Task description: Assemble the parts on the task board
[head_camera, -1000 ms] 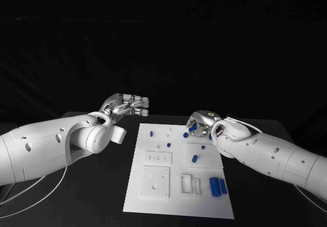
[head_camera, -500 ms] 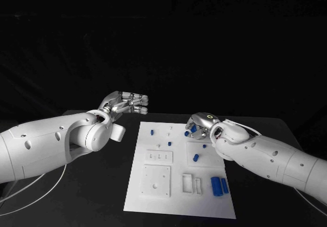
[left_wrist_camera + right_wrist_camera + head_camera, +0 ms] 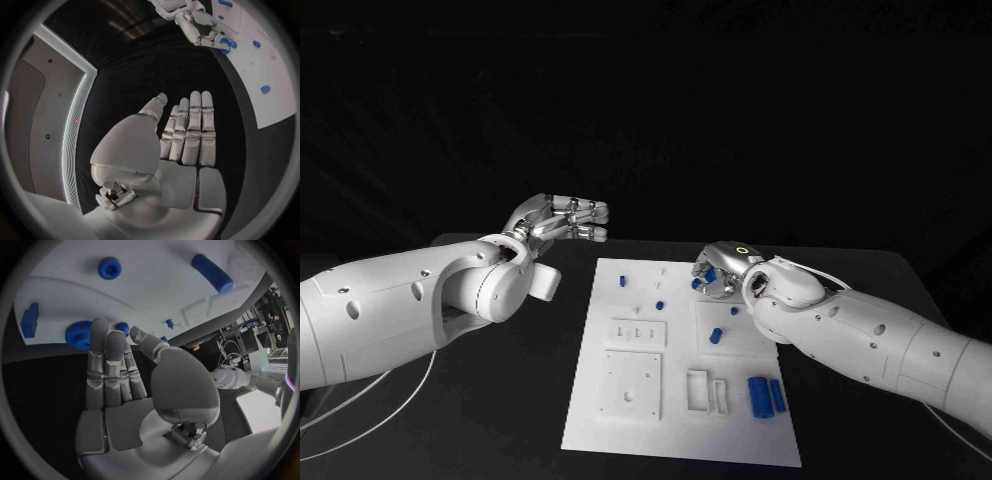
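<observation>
The white task board (image 3: 672,425) lies in the middle of the table. Blue parts lie on it: two cylinders (image 3: 763,394) near its right edge, small pieces (image 3: 714,334) in its middle, and more at its far end (image 3: 623,281). My right hand (image 3: 723,268) hovers over the board's far right corner. Its fingers (image 3: 100,357) are curled, and their tips reach a blue toothed wheel (image 3: 77,335) and a small blue piece (image 3: 123,328), gripping nothing. My left hand (image 3: 567,217) is raised above the table left of the board, fingers (image 3: 190,130) straight and empty.
In the right wrist view, a blue round part (image 3: 109,267), a blue cylinder (image 3: 211,272) and a blue block (image 3: 28,320) lie on the board (image 3: 156,300) beyond the fingertips. Black table (image 3: 516,400) surrounds the board on both sides.
My left hand has shifted a little. My right arm has edged slightly inward, and its hand stays at the board's far right corner.
</observation>
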`<action>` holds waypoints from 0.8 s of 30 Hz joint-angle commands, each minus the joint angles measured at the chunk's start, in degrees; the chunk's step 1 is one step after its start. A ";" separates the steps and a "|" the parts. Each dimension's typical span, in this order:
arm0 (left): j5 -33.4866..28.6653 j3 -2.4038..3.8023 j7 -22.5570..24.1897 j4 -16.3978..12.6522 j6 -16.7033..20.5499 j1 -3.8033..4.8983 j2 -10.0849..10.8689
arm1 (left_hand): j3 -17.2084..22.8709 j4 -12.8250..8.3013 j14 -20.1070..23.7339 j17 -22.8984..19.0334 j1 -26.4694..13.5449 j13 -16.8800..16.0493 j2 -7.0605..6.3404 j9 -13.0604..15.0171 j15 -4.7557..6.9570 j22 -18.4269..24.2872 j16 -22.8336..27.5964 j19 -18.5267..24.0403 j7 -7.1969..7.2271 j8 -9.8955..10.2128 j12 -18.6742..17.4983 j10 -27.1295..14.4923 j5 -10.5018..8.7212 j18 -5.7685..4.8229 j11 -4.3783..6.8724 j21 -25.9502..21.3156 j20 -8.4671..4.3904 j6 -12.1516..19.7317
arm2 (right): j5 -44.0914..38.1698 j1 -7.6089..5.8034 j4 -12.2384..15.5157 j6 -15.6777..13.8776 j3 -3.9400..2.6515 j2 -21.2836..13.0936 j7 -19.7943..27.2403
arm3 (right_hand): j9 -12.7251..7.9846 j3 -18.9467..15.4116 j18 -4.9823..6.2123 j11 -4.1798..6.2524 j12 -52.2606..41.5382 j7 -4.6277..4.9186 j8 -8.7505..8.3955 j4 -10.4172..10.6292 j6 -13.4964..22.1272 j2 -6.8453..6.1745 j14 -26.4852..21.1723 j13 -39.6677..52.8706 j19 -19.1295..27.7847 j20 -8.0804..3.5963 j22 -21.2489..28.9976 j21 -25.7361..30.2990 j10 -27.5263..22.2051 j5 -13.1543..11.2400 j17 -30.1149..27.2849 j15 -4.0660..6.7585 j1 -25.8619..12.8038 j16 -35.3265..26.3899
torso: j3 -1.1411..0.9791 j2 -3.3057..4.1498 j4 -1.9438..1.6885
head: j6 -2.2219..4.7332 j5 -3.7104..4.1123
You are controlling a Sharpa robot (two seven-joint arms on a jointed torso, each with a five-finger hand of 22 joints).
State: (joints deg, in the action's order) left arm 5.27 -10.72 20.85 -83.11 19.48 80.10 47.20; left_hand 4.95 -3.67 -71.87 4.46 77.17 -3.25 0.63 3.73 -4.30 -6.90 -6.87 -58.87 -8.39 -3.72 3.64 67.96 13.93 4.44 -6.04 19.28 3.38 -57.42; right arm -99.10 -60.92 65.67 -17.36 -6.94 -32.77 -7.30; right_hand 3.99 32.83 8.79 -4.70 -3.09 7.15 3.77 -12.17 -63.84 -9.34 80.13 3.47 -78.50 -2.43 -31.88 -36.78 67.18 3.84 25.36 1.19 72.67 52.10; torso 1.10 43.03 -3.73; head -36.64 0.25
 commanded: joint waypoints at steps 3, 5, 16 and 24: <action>0.25 0.08 0.81 0.01 0.12 0.12 -0.11 | -0.41 0.11 -0.39 0.06 -0.45 -0.08 -0.10 0.01 0.10 0.15 -0.18 -0.18 0.00 0.15 -0.22 -0.16 -0.30 -0.63 0.01 0.33 -0.11 0.33 | -1.28 0.03 -0.48 0.49 -0.03 0.34 -0.86 | 0.08 0.41 0.57 0.15 -0.22 -0.31 -0.14 0.23 -0.21 -0.13 0.39 -0.06 -0.36 -0.02 -1.04 0.74 0.29 0.09 0.15 0.08 -0.40 0.19 | 0.14 0.32 -0.14 | 0.12 -0.01; 0.25 0.07 0.72 0.06 0.04 0.13 -0.14 | -0.42 0.11 -0.39 0.06 -0.45 -0.08 -0.10 0.01 0.10 0.15 -0.18 -0.18 0.00 0.15 -0.22 -0.17 -0.31 -0.63 0.00 0.33 -0.11 0.33 | -1.31 0.04 -0.65 0.56 -0.03 0.43 -0.89 | 0.07 0.64 0.53 0.15 -0.23 -0.34 -0.14 0.39 -0.28 -0.20 0.44 -0.06 -0.60 0.01 -2.64 1.74 0.22 0.15 0.24 0.05 -0.44 0.12 | 0.16 0.46 -0.17 | 0.13 0.06; 0.25 0.07 0.46 0.73 -0.15 0.13 -0.58 | -0.60 0.20 -0.37 0.05 -0.51 -0.08 -0.09 0.01 0.07 0.24 -0.17 -0.17 -0.02 0.14 -0.23 -0.35 -0.36 -0.63 -0.05 0.32 -0.09 0.39 | -0.92 0.04 -1.46 1.25 -0.03 0.85 -0.64 | 0.08 1.04 0.41 0.21 -0.19 -0.45 -0.16 1.36 -0.71 0.33 0.57 -0.08 -1.43 0.02 -4.71 3.81 0.35 0.08 0.38 0.03 -0.88 0.30 | 0.33 0.97 -0.25 | 0.25 0.10; 0.25 0.06 0.25 0.98 -0.29 0.13 -0.70 | -0.60 0.20 -0.37 0.05 -0.51 -0.08 -0.09 0.01 0.07 0.24 -0.17 -0.17 -0.02 0.14 -0.23 -0.35 -0.36 -0.63 -0.05 0.32 -0.09 0.39 | -0.68 0.05 -1.57 1.91 -0.03 0.96 -0.42 | 0.32 2.40 0.05 0.87 -0.23 -0.93 -0.07 1.95 -2.40 1.92 0.70 -0.04 -1.69 -0.28 -6.22 4.48 2.34 -0.35 0.53 0.40 -1.12 0.40 | 0.38 1.16 -0.28 | 0.02 0.14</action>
State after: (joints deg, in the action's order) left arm 5.31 -10.73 20.75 -82.10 19.49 80.14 46.66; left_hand 4.68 -3.40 -71.87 4.44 77.17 -3.24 0.63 3.72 -4.30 -6.71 -6.87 -58.87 -8.39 -3.72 3.64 67.96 13.93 4.43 -6.04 19.28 3.38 -57.42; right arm -99.43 -60.93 64.04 -16.72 -6.97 -31.88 -7.86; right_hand 4.21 34.88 8.30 -3.81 -3.06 6.29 3.76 -10.12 -66.01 -7.82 80.49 3.47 -79.86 -2.55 -38.01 -32.47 69.30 3.83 25.83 1.55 71.51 52.31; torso 1.46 44.08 -3.99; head -36.57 0.40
